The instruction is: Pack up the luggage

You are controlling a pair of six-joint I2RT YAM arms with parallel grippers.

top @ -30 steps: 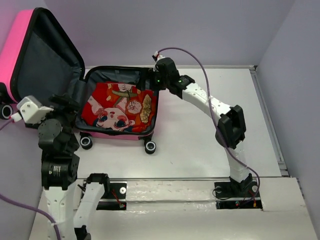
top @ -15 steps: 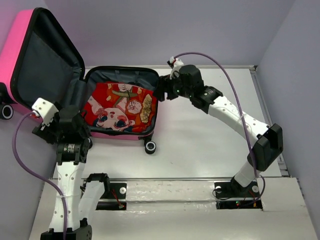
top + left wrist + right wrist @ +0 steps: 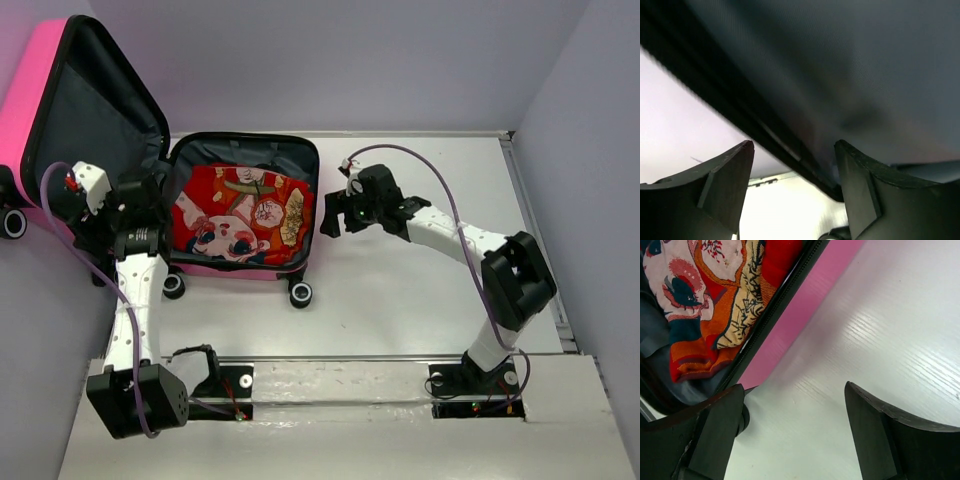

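the left claw [image 3: 792, 150] is spread and pinches nothing. its tips point up at the dark grey lining of the raised lid [image 3: 95, 110], and the lid's black zip rim [image 3: 775, 135] crosses just beyond them. i cannot tell whether a finger touches it. the right claw [image 3: 795, 390] is also spread and empty, hanging over the white counter [image 3: 420, 290] just beside the right-hand wall of the luggage [image 3: 230, 270].

the hot-pink luggage lies open at the upper left of the overhead view. its base sits flat on the counter and its lid stands up toward the corner. a red patterned cloth [image 3: 240, 215] fills the base, with one corner bunched against the right rim near the right claw.

my guess is that closing the lid comes next, and a few things could go wrong:
- the lid could drop hard if the left claw tips it past balance without holding it.
- the bunched cloth could get trapped in the zip line and keep the shell from closing.
- the case lies flat on its shell, so a sideways push from either claw could slide or swing it away.
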